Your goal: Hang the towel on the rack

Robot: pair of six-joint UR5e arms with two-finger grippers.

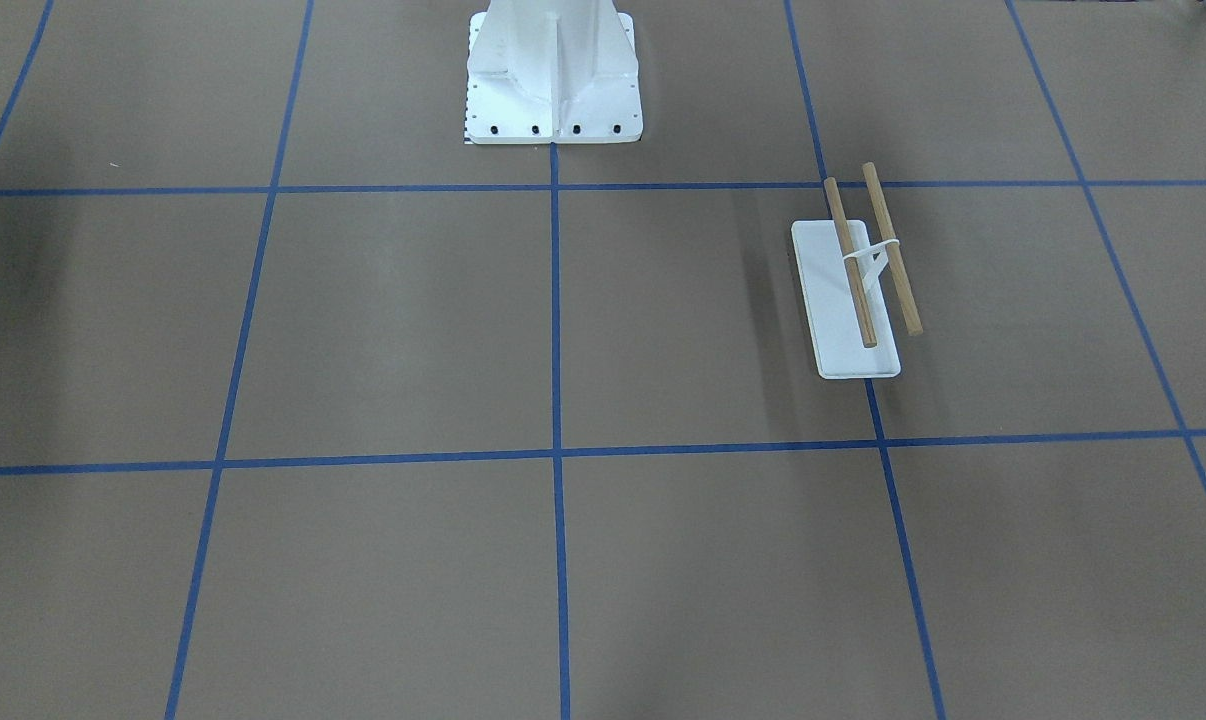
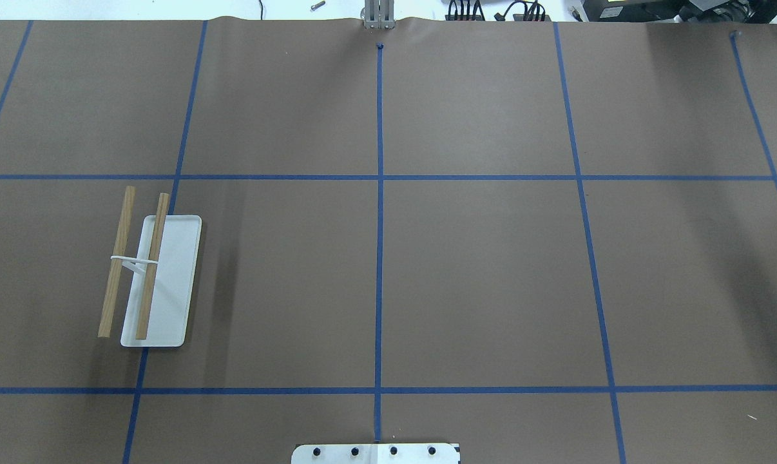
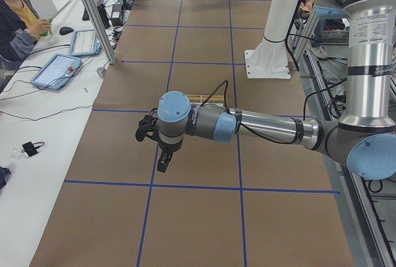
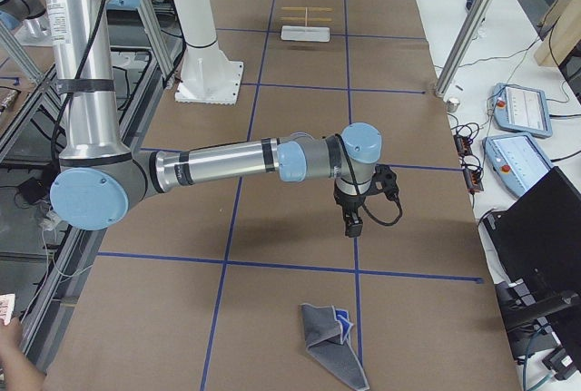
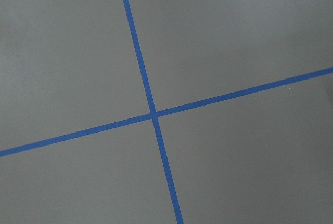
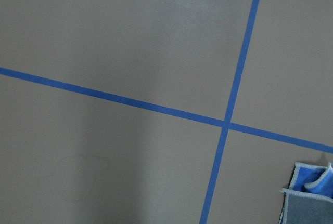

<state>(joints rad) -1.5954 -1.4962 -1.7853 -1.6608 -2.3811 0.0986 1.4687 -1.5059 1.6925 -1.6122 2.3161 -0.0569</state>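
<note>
Towel: small grey cloth, blue face, pale edging. Crumpled on the brown table at the robot's right end, unheld. Judged light, limp, easily bunched; best pinched at a raised fold or corner.
Right gripper: hanging near the towel, above the table; finger spacing cannot be told.
Left gripper: spacing likewise unclear.
Rack: well apart from the towel, at the left end, rods bare.

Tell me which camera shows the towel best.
The exterior right view: the towel lies large and crumpled close to that camera, grey with blue showing. The right wrist view catches only a corner. Exterior left shows a tiny far blob; the others miss it.
</note>
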